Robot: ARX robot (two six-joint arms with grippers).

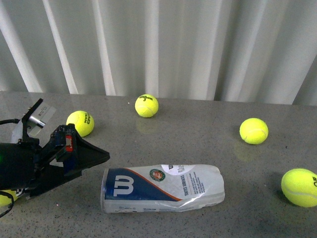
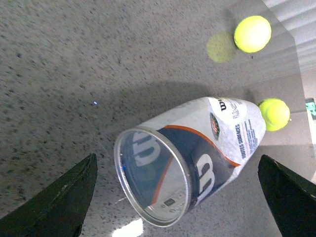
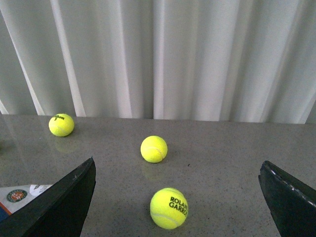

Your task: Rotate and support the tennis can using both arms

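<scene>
The tennis can (image 1: 163, 188) lies on its side on the grey table, its navy Wilson end to the left and its crumpled white end to the right. My left gripper (image 1: 99, 161) is open just left of the can's navy end, not touching it. In the left wrist view the can (image 2: 207, 143) points its silver-rimmed end at the camera, between the spread black fingers (image 2: 79, 187) of the left gripper (image 2: 176, 168). My right gripper (image 3: 177, 168) is open and empty; it does not show in the front view. A corner of the can's label (image 3: 19, 195) shows beside one of its fingers.
Yellow-green tennis balls lie around: behind the left arm (image 1: 80, 123), at the back middle (image 1: 146, 105), at the right (image 1: 253, 131) and at the far right (image 1: 299, 187). A ball marked Roland Garros (image 3: 169, 208) lies in front of the right gripper. A white curtain (image 1: 158, 44) hangs behind the table.
</scene>
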